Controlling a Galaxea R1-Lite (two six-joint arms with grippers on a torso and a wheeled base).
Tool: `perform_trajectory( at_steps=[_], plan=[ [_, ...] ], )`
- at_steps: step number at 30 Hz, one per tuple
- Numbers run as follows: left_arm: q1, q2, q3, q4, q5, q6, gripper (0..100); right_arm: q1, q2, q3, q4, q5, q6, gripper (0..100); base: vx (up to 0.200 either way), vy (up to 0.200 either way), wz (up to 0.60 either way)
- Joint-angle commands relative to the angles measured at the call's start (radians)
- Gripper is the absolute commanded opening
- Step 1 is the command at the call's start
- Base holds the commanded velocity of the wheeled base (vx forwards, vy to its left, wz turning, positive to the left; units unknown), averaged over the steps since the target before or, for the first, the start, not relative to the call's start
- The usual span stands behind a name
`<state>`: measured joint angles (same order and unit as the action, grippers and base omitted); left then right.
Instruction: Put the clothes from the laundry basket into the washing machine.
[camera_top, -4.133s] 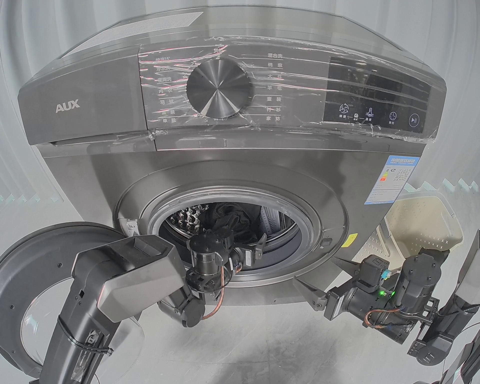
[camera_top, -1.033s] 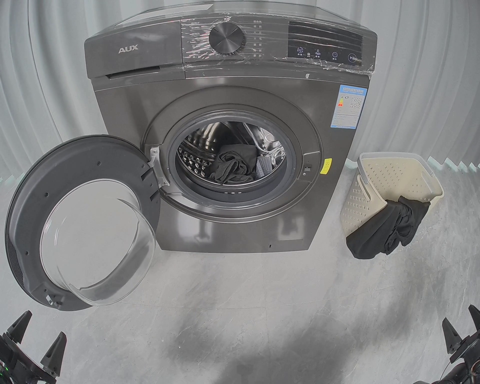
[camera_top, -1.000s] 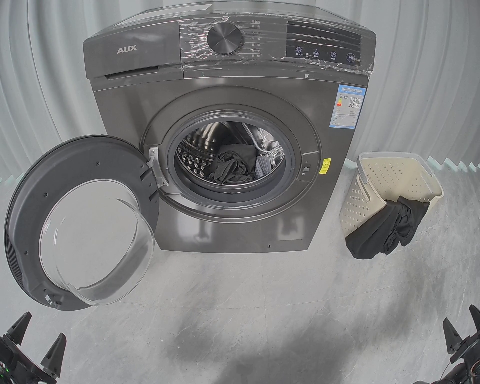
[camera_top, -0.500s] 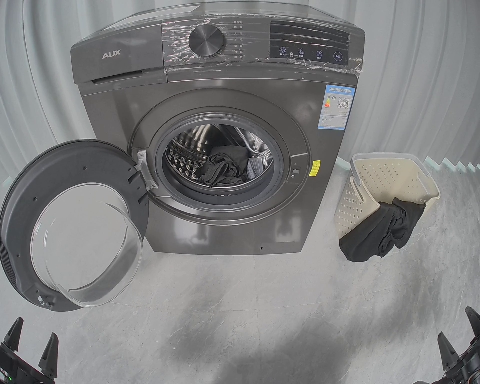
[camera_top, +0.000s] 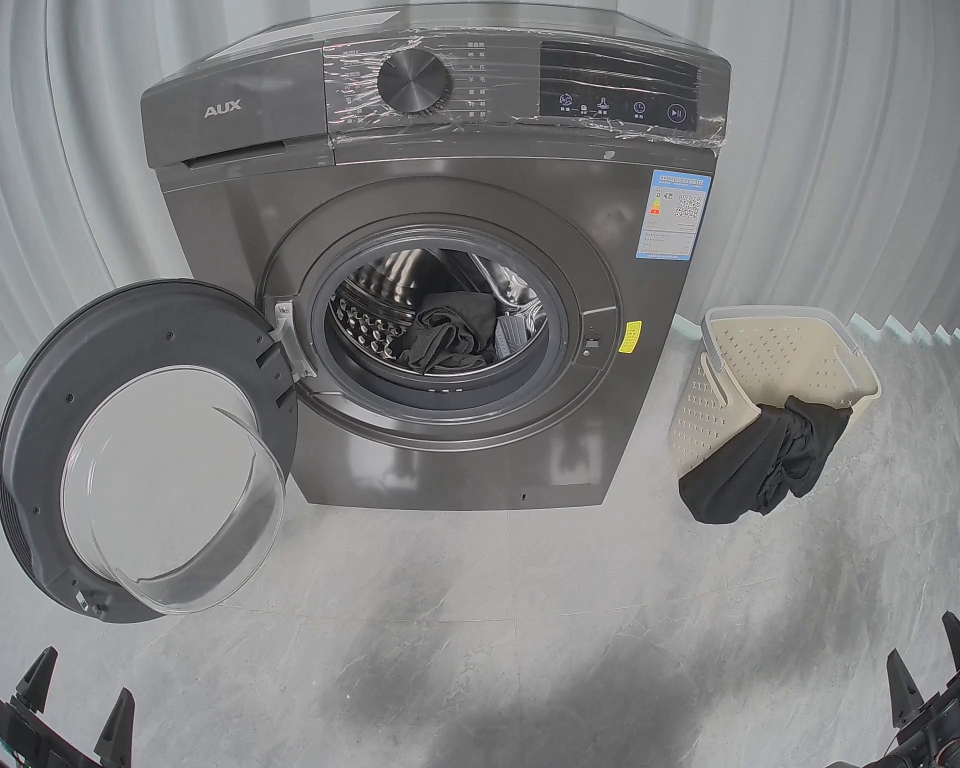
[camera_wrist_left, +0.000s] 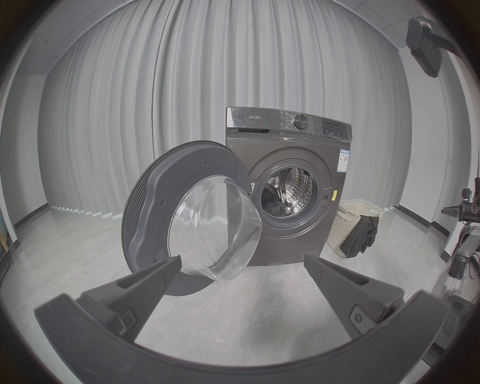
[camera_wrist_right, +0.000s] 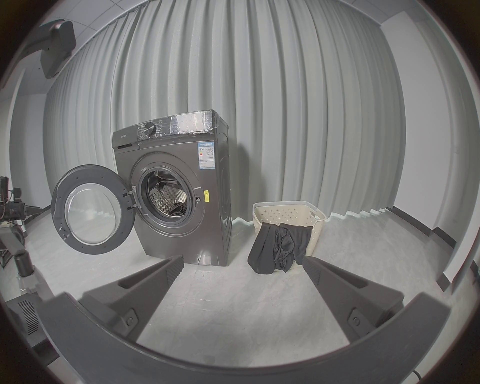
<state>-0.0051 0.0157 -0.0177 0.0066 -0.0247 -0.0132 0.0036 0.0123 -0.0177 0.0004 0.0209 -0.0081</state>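
The grey washing machine (camera_top: 430, 200) stands ahead with its round door (camera_top: 150, 450) swung wide to the left. Dark clothes (camera_top: 450, 330) lie inside the drum. To its right stands the cream laundry basket (camera_top: 800, 350), with a black garment (camera_top: 765, 460) draped over its front rim down to the floor. My left gripper (camera_top: 78, 695) is low at the near left, open and holding nothing. My right gripper (camera_top: 928, 655) is low at the near right, also open and holding nothing. Both are far from the machine (camera_wrist_left: 290, 185) and the basket (camera_wrist_right: 290, 215).
Grey floor (camera_top: 500, 620) stretches between me and the machine. A pleated curtain (camera_top: 850, 150) runs behind everything. The open door (camera_wrist_left: 190, 225) juts out over the floor on the left side.
Since about four seconds ago the view has pulled back from the drum, and the left gripper is out of the opening. In the last second the picture shifted slightly; the left gripper sank a little lower.
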Motion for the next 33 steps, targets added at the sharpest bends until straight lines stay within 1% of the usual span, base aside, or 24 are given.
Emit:
perform_trajectory(
  at_steps=[1,13,25,33],
  plan=[
    [0.001,-0.016,0.016,0.001,0.002,-0.004,100,-0.001,-0.012,0.018,0.001,0.001,-0.001,100,0.0,-0.2,0.0],
    [0.001,-0.016,0.016,0.001,-0.001,0.004,100,0.001,-0.012,0.016,0.001,0.001,-0.001,100,0.0,-0.2,0.0],
    [0.001,-0.016,0.016,0.001,0.0,-0.005,100,-0.001,-0.012,0.016,0.001,0.001,-0.001,100,0.0,-0.2,0.0],
    [0.001,-0.016,0.016,0.001,0.0,-0.004,100,-0.001,-0.012,0.016,0.001,0.001,-0.001,100,0.0,-0.2,0.0]
  ],
)
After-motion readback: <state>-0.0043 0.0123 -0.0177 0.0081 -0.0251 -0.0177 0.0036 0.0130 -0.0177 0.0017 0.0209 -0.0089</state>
